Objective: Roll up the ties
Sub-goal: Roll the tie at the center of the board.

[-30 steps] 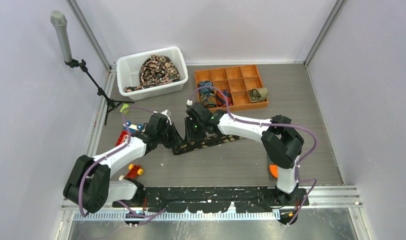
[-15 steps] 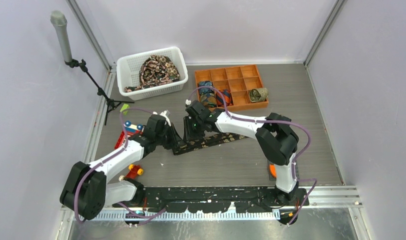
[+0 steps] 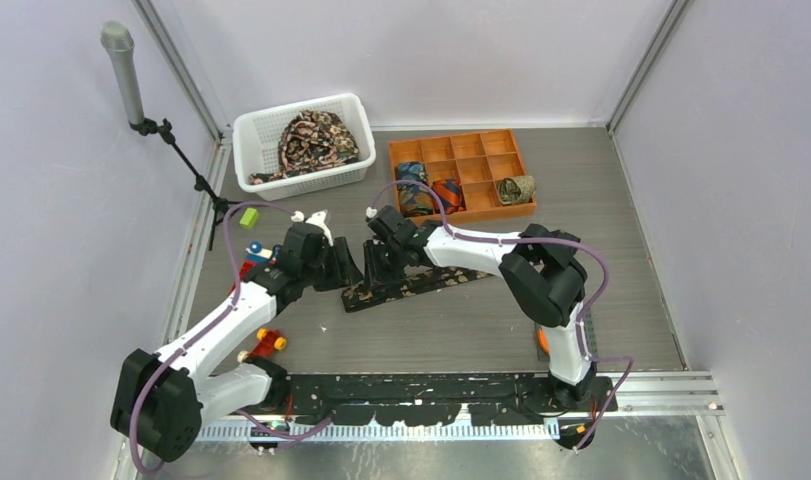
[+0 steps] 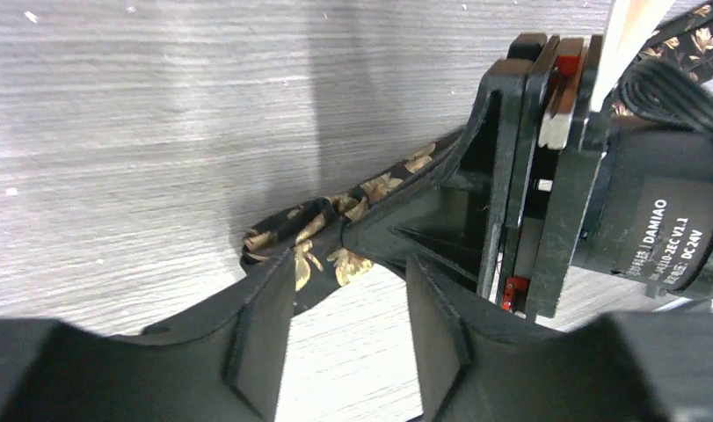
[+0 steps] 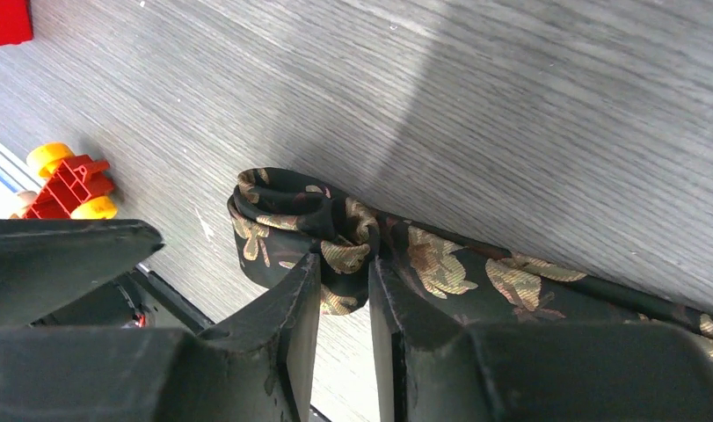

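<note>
Black floral tie [image 3: 421,283] lies flat on the table [image 3: 601,230], about mid-table, running from near-left to far-right, just on the near side of the orange tray [image 3: 459,136]. Its left end is folded over into a small curl. Right tool [image 5: 344,262] is nearly closed and pinches that curl, fabric bunched between its fingers. Left tool [image 4: 351,262] comes in from the left at the same end with fingers parted and bare table visible in the gap. The tie's tip sits at the fingertips but I see no grip on it. Both tools are close together and low over the table. The tray holds a blue roll [image 3: 412,198], an orange-red roll [image 3: 448,192] and an olive roll [image 3: 516,188], each in its own compartment along the near row. White basket [image 3: 311,178] at far-left holds a pile of loose ties [image 3: 316,138]. Left of the arms are a green block [image 3: 248,216] and, nearer, a red toy with yellow wheels [image 3: 268,343], both well apart from the tie.
</note>
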